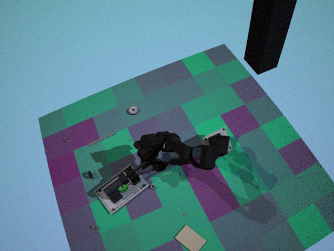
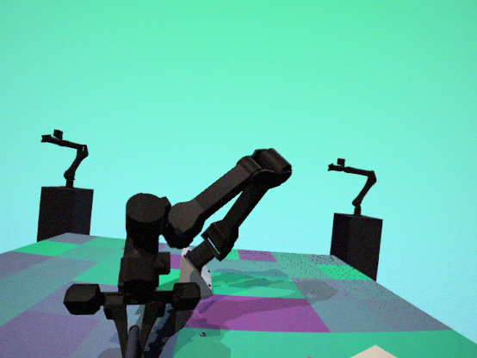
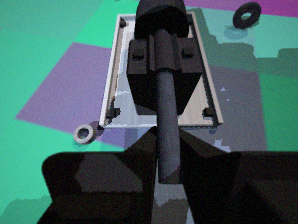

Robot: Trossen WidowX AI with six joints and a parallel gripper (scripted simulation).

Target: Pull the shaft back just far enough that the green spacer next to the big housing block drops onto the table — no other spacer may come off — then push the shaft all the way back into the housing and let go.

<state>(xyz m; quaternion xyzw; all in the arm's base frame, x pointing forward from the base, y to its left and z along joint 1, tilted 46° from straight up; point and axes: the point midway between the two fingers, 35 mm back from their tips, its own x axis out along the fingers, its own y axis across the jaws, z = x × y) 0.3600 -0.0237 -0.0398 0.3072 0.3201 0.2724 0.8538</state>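
The green spacer lies low over the base plate, beside the dark housing block. It looks off the shaft's line, but its exact rest is too small to tell. The grey shaft runs from my gripper through the black support block toward the housing. My gripper is shut on the shaft near its free end, outside the plate. In the wrist view the support and a dark round part hide the inner shaft. Other spacers cannot be told apart.
A small grey ring lies just off the plate's near corner. A black ring stands past the plate. A thin bar, a pale disc and a beige slab lie farther out.
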